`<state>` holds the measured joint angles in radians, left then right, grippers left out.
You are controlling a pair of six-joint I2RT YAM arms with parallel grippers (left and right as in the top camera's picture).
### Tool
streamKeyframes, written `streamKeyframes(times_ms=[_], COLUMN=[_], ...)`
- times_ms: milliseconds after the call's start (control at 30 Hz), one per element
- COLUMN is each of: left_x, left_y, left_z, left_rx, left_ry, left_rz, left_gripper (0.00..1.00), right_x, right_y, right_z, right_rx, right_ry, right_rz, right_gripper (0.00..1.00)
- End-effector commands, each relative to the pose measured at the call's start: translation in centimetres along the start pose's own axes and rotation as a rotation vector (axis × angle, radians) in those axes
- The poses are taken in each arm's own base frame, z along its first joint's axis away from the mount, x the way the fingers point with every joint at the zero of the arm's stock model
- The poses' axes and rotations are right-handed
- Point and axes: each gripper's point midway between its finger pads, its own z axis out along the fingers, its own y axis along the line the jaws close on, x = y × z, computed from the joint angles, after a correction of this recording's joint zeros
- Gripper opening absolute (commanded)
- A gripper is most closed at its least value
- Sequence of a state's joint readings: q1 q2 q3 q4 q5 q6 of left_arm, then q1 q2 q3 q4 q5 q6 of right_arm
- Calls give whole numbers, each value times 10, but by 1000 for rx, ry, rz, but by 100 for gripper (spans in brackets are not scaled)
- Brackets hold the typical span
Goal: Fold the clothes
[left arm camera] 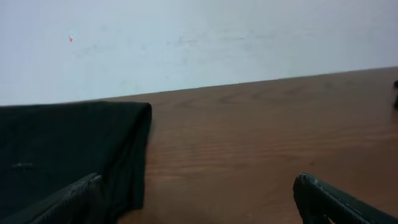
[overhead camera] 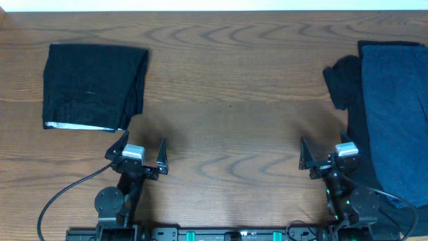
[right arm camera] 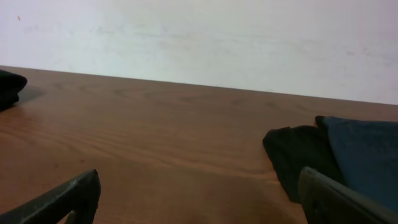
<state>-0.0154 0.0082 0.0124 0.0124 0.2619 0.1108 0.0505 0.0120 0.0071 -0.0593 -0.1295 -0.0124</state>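
Garment (overhead camera: 93, 84), folded black, beyond spread left pincer (overhead camera: 144, 138); navy pile (overhead camera: 394, 114) beside spread right pincer (overhead camera: 324, 139).

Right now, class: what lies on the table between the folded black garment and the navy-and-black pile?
Nothing: between the folded black garment and the navy-and-black pile the table is bare wood, clearest in the overhead view.
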Motion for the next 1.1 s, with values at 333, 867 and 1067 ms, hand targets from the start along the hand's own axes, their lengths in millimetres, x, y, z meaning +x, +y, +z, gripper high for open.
streamKeyframes(times_ms=[333, 867, 1067], left_x=[17, 17, 17], left_y=[0, 0, 0], left_z=[0, 0, 0], left_rx=[-2, -2, -2], left_ry=[59, 61, 61], left_rz=[128, 127, 127], left_gripper=[98, 98, 98], right_x=[1, 1, 1], right_y=[-3, -3, -3], right_z=[0, 0, 0], right_rx=[16, 16, 16], right_ry=[0, 1, 0], right_rz=[-15, -15, -15], right_gripper=[99, 99, 99])
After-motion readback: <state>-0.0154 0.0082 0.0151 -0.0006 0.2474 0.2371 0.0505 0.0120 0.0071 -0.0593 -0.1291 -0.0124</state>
